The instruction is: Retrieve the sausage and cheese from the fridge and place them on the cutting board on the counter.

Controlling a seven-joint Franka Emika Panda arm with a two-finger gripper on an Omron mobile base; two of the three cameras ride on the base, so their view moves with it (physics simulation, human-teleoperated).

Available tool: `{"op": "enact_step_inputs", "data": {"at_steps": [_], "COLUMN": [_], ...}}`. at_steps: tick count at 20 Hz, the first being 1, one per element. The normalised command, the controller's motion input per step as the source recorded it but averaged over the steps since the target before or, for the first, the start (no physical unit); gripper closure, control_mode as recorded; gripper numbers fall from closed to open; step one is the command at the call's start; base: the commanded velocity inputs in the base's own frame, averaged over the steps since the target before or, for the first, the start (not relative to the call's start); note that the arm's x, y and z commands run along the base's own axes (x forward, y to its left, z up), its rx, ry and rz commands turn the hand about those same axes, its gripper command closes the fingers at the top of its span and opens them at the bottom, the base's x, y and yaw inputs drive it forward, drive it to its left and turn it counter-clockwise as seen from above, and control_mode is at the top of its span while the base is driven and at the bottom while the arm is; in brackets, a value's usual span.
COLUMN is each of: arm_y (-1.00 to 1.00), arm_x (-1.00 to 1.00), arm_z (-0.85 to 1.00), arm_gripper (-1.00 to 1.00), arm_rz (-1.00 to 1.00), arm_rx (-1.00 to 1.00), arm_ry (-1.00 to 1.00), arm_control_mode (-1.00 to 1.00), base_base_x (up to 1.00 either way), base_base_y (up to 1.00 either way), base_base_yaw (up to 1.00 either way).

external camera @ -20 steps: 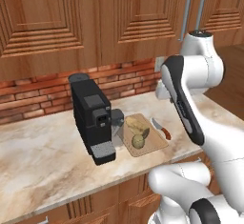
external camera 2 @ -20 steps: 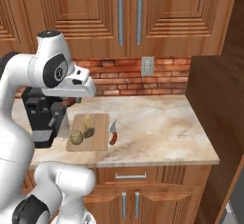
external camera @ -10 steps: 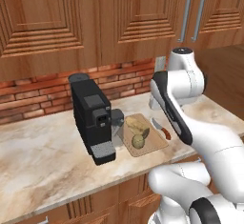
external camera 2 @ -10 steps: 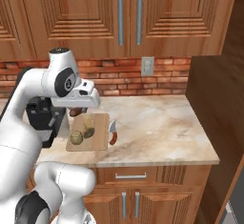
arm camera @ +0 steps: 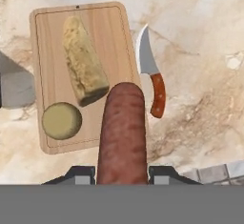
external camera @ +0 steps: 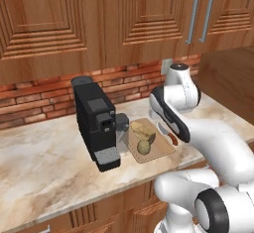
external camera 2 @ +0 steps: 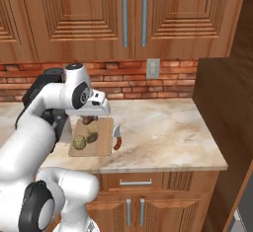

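A dark reddish-brown sausage (arm camera: 122,132) stands between the fingers of my gripper (arm camera: 122,173), which is shut on it. It hangs over the near edge of the tan cutting board (arm camera: 109,27) on the beige counter (arm camera: 200,23). On the board lie a pale rough elongated lump (arm camera: 84,61) and a round yellowish lump (arm camera: 61,120); whether either is the cheese I cannot tell. From the right base view, my gripper (external camera 2: 89,118) hovers just above the board (external camera 2: 101,149) with the sausage (external camera 2: 89,121) under it. The fridge is out of view.
A curved knife with a red handle (arm camera: 151,75) lies on the counter just right of the board (external camera: 159,150). A black coffee machine (external camera: 96,123) stands to the board's left. Behind run a red brick wall (external camera 2: 173,78) and wooden cabinets (external camera 2: 99,19).
My arm has folded downward, lowering the hand with the sausage toward the cutting board. The things on the counter have stayed put.
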Motion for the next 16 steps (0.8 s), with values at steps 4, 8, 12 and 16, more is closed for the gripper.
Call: {"op": "enact_step_inputs", "data": {"at_steps": [4, 8, 12, 16], "arm_y": [-0.02, 0.0, 0.0, -0.01], "arm_x": [0.68, 0.59, 0.51, 0.53], "arm_z": [-0.44, -0.43, -0.34, -0.23], "arm_gripper": [1.0, 1.0, 1.0, 1.0], "arm_rz": [0.0, 0.0, 0.0, 0.0], "arm_rx": [0.0, 0.0, 0.0, 0.01], "arm_ry": [0.03, 0.03, 0.04, 0.09], "arm_control_mode": [-1.0, -1.0, -1.0, -1.0], "base_base_x": [0.0, 0.0, 0.0, 0.0], "base_base_y": [0.0, 0.0, 0.0, 0.0], "base_base_yaw": [0.0, 0.0, 0.0, 0.0]}}
